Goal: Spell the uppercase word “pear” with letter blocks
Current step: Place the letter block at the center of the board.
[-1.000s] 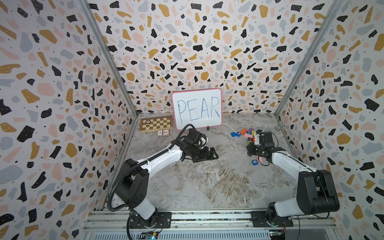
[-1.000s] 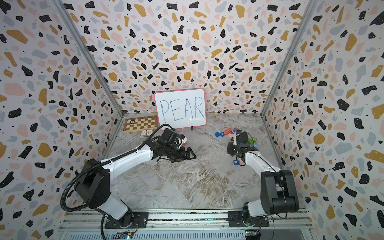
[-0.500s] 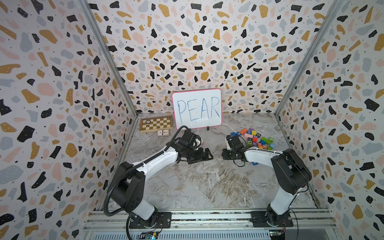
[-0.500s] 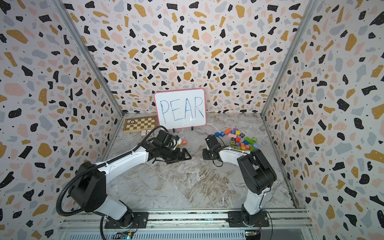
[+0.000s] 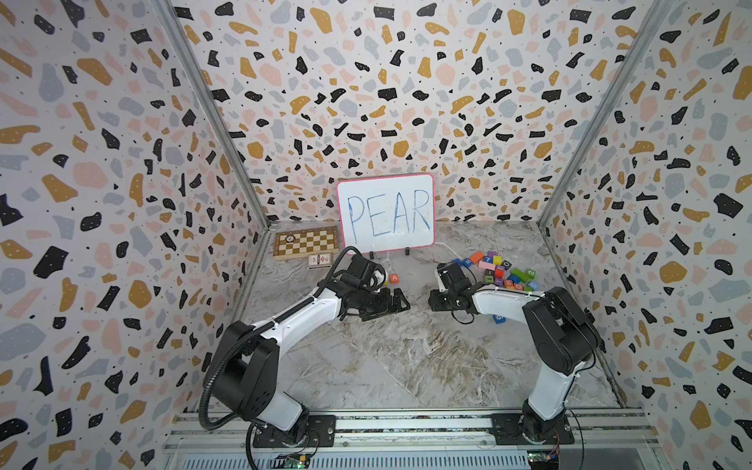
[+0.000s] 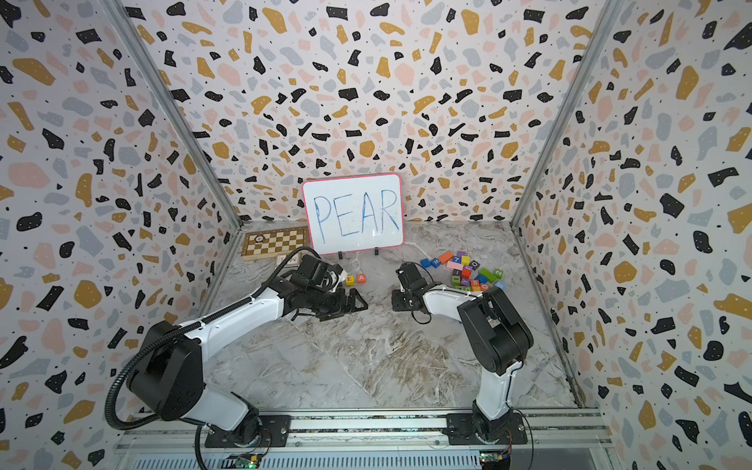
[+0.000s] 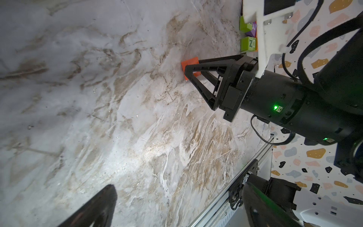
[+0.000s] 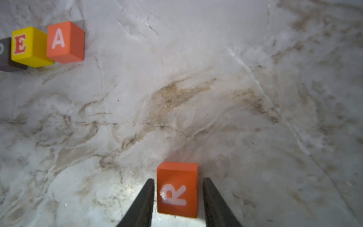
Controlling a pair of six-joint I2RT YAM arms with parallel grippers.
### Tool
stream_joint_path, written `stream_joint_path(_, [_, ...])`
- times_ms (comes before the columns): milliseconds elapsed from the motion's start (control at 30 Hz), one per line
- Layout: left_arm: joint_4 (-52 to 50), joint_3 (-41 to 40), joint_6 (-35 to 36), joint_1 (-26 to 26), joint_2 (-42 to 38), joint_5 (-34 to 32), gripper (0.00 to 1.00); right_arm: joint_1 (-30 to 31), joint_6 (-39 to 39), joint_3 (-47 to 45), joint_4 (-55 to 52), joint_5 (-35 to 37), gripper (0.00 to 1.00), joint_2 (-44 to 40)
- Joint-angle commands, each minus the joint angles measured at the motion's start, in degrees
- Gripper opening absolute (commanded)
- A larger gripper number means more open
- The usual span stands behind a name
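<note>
The orange-red R block (image 8: 177, 189) lies on the marble table between the fingers of my right gripper (image 8: 178, 179), which is open with a gap showing on each side. In the left wrist view the R block (image 7: 189, 65) peeks out behind the right gripper (image 7: 186, 71). Further left, the black P block (image 8: 4, 55), yellow E block (image 8: 27, 47) and orange A block (image 8: 65, 42) stand in a row. In a top view E (image 6: 350, 279) and A (image 6: 361, 278) show beside my left arm. My left gripper (image 5: 388, 303) is open and holds nothing.
A pink-framed whiteboard (image 5: 385, 213) reading PEAR stands at the back, with a chessboard (image 5: 305, 243) to its left. A pile of other coloured blocks (image 5: 500, 270) lies at the back right, and a lone blue block (image 5: 499, 318) sits under the right arm.
My right arm swung from the block pile to the middle of the table with the R block, and its jaws have opened off it. The left arm has drawn back slightly.
</note>
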Motion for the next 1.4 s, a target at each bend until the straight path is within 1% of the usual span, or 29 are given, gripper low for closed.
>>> stream_joint_path(0, [0.99,-0.72,1.13,0.38,-1.46,0.55,0.99,0.35,-1.28,0.19,-0.39,-1.78,0.49,-1.52])
stream_joint_path(100, [0.87,-0.56,1.19,0.51,-1.35,0.69,0.99,0.77,-1.57,-0.29,-0.32,-2.81,0.52,-2.54])
stream_joint_path(333, [0.79,-0.73,1.23,0.77,-1.75,0.6,0.99,2.7,-0.93,-1.2,-0.78,-4.22,0.53,-3.73])
stream_joint_path(500, [0.75,-1.07,1.19,0.88,-2.08,0.54,0.99,4.77,-0.57,-1.23,-0.84,-3.97,0.52,-4.2])
stream_joint_path(567, [0.62,-1.25,1.18,0.93,-2.42,0.49,0.99,5.46,-1.3,-1.12,-1.19,-2.69,0.52,-5.03])
stream_joint_path(700, [0.31,-1.51,1.19,1.23,-3.44,0.13,0.99,5.95,-5.26,-0.39,-2.67,2.11,0.53,-7.18])
stream_joint_path(833, [-0.17,-1.78,1.27,1.59,-4.26,-0.43,0.99,5.93,-9.57,1.77,-3.91,7.38,0.56,-8.73])
stream_joint_path(900, [-0.65,-1.54,1.4,1.81,-4.39,-0.54,0.99,5.99,-11.27,3.61,-4.22,10.59,0.61,-9.19])
stream_joint_path(933, [-0.86,-1.39,1.51,1.85,-4.52,-0.66,0.99,5.85,-11.81,4.48,-4.34,11.89,0.68,-9.26])
stream_joint_path(967, [-1.23,-1.21,1.54,1.94,-4.7,-0.84,0.99,5.87,-12.18,5.51,-4.52,13.71,0.85,-9.28])
stream_joint_path(1000, [-1.59,-0.96,1.58,2.03,-4.74,-0.95,0.99,5.75,-12.23,6.82,-4.72,15.47,0.93,-9.17])
stream_joint_path(1033, [-1.91,-0.71,1.75,2.07,-4.87,-1.15,0.99,5.51,-12.55,8.04,-5.07,16.2,0.99,-8.83])
stream_joint_path(1100, [-3.11,0.04,2.08,2.2,-5.22,-1.45,0.99,4.76,-13.1,11.06,-6.25,17.63,0.99,-7.49])
stream_joint_path(1167, [-4.17,0.71,2.55,2.33,-5.5,-2.27,0.99,3.31,-15.84,14.95,-8.97,14.23,0.99,-5.07])
stream_joint_path(1200, [-4.75,1.04,2.74,2.51,-5.69,-2.64,0.99,2.0,-16.98,17.26,-10.77,10.85,0.99,-3.59])
stream_joint_path(1267, [-6.29,1.74,2.88,2.81,-6.28,-4.18,0.99,-1.74,-17.95,19.57,-12.46,0.79,0.99,-1.93])
stream_joint_path(1333, [-8.26,2.44,2.86,3.08,-6.59,-6.19,0.99,-4.62,-18.1,17.91,-10.49,-6.43,0.99,-2.88])
stream_joint_path(1367, [-9.06,2.82,3.02,3.25,-6.71,-6.72,0.99,-5.13,-19.34,16.39,-8.97,-8.05,0.99,-4.04])
